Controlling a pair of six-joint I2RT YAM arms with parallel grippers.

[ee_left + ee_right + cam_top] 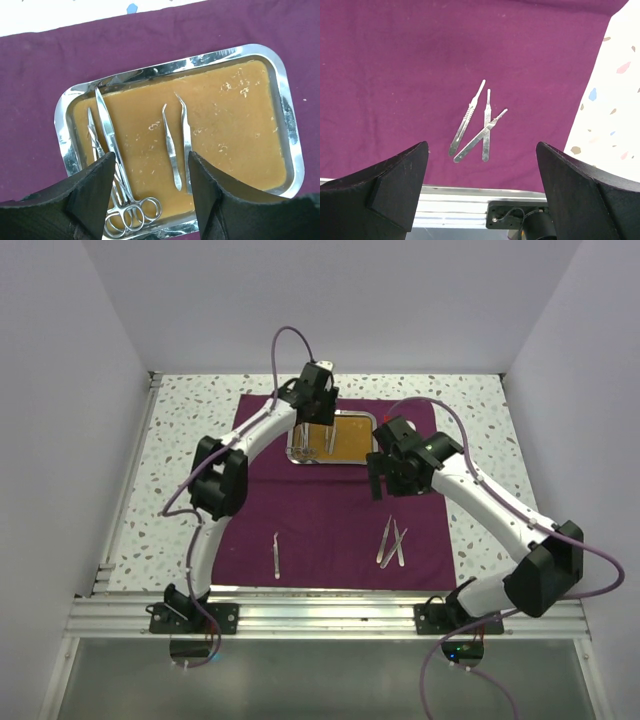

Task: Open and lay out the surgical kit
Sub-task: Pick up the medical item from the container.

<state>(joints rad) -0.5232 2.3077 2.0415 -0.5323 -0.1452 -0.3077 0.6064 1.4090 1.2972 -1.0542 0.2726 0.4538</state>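
The dark purple cloth wrap [330,510] lies spread flat on the table. The steel tray [372,420] with orange-brown liner sits at its far middle. In the left wrist view the tray [292,150] holds two thin tweezers [171,147], a long blade-like tool and ring-handled scissors and forceps [131,210] at its left. My left gripper [151,172] is open and empty, hovering over the tray's left half. Three thin silver handles [479,125] lie crossed on the cloth at the front right. One more tool [276,555] lies at the front left. My right gripper [482,165] is open and empty above the cloth.
The speckled white tabletop [190,440] surrounds the cloth. An aluminium rail [320,615] with the arm bases runs along the near edge. White walls enclose the left, right and back.
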